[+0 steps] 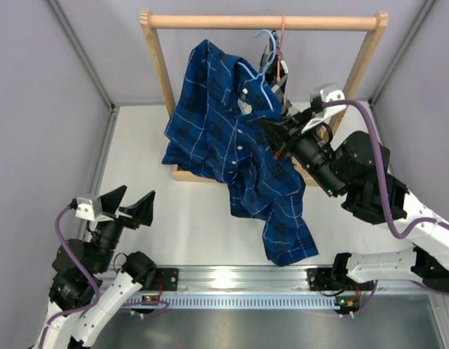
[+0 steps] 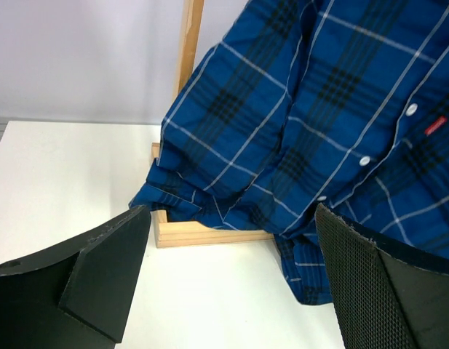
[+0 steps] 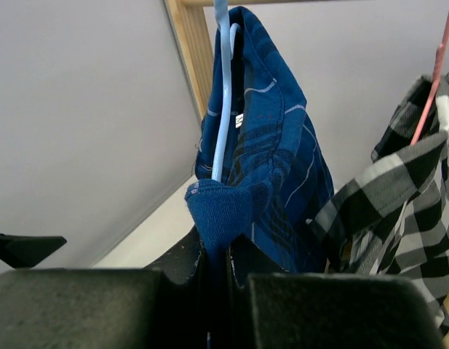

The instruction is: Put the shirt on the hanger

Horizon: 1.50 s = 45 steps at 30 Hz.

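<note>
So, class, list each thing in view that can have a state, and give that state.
shirt: draped from the hanger, lower end on the table
hanger: hung from the rail, inside the shirt's collar
left end effector: open, empty, clear of the shirt
right end effector: shut on a fold of the shirt
checked shirt: hanging on the pink hanger
pink hanger: hung, carrying the checked shirt

In the right wrist view the hanger (image 3: 223, 109) goes down behind a fold of the shirt (image 3: 282, 182), so its lower part is hidden. The checked shirt (image 3: 399, 211) is cut by the right edge, and the pink hanger (image 3: 432, 80) shows only one thin piece. The left wrist view cuts the shirt at top and right.
</note>
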Available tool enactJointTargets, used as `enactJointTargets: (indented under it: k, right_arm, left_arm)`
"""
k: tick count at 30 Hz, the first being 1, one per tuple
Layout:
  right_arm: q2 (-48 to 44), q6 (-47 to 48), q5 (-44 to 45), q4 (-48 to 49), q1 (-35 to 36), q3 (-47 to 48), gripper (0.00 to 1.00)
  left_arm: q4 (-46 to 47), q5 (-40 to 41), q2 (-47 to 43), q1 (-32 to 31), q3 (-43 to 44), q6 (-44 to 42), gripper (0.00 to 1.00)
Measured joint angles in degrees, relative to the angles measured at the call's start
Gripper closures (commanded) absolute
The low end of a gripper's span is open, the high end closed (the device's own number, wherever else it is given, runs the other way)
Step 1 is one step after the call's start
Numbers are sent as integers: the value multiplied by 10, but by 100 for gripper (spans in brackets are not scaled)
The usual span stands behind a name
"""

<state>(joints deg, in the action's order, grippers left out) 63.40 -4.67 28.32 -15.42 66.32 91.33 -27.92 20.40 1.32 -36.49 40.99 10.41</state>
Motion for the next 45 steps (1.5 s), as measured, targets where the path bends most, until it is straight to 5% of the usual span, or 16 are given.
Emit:
enactJointTargets:
  k: [12, 20, 26, 33, 45]
  right_arm:
    - [31, -9, 148, 131, 25, -81, 100]
    - [179, -40, 167, 125, -15, 30, 100]
    - [302, -46, 173, 91, -29, 198, 100]
    - [416, -56, 177, 31, -56, 356, 100]
    - [472, -98, 162, -12, -106, 368, 100]
  left_arm:
    - [0, 1, 0, 7, -3, 5, 2]
    - [0, 39, 27, 93, -3, 20, 2]
    - [-3, 57, 54, 176, -3, 37, 2]
    - [-5, 60, 92, 191, -3, 47, 2]
    - [-6, 50, 92, 192, -3, 47, 2]
